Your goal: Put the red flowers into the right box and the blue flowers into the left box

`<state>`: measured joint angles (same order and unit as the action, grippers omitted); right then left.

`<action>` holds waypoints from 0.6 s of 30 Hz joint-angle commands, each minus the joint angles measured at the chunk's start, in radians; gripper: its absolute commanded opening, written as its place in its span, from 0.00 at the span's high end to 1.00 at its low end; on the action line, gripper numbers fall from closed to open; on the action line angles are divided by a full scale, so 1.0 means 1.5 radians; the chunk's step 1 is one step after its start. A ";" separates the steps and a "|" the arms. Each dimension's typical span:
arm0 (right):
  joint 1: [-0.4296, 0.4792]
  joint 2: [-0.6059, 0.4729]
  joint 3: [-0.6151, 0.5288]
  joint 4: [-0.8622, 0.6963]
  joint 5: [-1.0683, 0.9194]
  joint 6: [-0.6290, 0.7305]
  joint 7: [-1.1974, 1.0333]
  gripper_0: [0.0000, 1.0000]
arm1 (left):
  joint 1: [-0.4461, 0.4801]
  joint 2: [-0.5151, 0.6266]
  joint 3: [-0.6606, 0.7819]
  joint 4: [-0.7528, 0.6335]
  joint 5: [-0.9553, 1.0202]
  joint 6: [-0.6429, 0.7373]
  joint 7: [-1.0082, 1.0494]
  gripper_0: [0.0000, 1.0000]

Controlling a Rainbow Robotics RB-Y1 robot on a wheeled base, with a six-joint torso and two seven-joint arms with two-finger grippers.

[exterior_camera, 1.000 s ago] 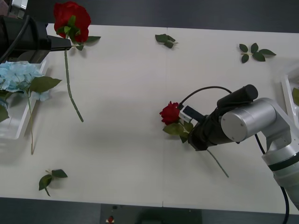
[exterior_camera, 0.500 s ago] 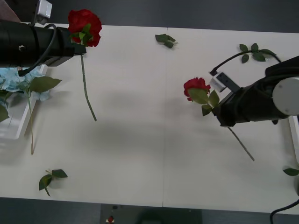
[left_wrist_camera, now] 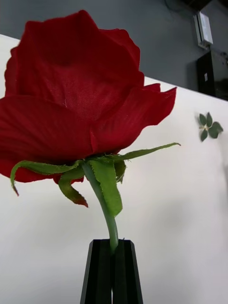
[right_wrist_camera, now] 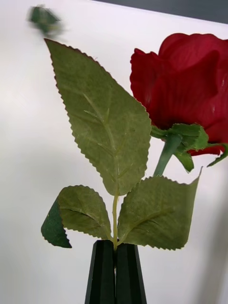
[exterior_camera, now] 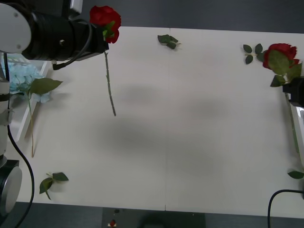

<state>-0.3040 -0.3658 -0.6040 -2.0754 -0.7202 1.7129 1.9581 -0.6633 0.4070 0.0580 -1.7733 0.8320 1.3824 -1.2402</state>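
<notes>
Up at the far left corner of the white table (exterior_camera: pixel 166 142), the left arm reaches in from the side with its gripper (exterior_camera: pixel 103 39) pinched tight on a red rose (exterior_camera: pixel 105 21) just under the bloom, so the head stands above the black fingers (left_wrist_camera: pixel 100 270) and the long thin stem hangs free below them, clear of the tabletop. From the left wrist view the two fingers are pressed together with the green stem caught between their tips and the bloom directly ahead of them. Over on the far right edge, the right gripper (exterior_camera: pixel 290 90) holds a second red rose (exterior_camera: pixel 280 53) in the same way: its fingers (right_wrist_camera: pixel 102 273) are closed together on the stem at the base of a cluster of broad serrated leaves, with the red head standing beyond the leaves, and the stem trails down past the gripper along the rim of the right box (exterior_camera: pixel 297 118), of which only a narrow white strip is visible. At the left edge of the table the left box (exterior_camera: pixel 14 128) holds the blue flowers (exterior_camera: pixel 19 76), their pale heads inside and one big leaf and a stem reaching out over the rim onto the table. Loose leaf sprigs (exterior_camera: pixel 167 41) lie scattered on the tabletop, at the far edge and near the front corners.
</notes>
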 commanded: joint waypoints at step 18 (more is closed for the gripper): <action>-0.012 -0.198 -0.075 0.276 0.188 -0.159 -0.033 1.00 | -0.065 -0.161 -0.300 -0.029 0.053 -0.405 0.149 1.00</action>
<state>-0.3041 -0.5976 -0.7350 -1.7246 -0.4245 1.5140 1.9284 -0.7122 0.1999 -0.4044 -1.7904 0.8900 0.7930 -1.0074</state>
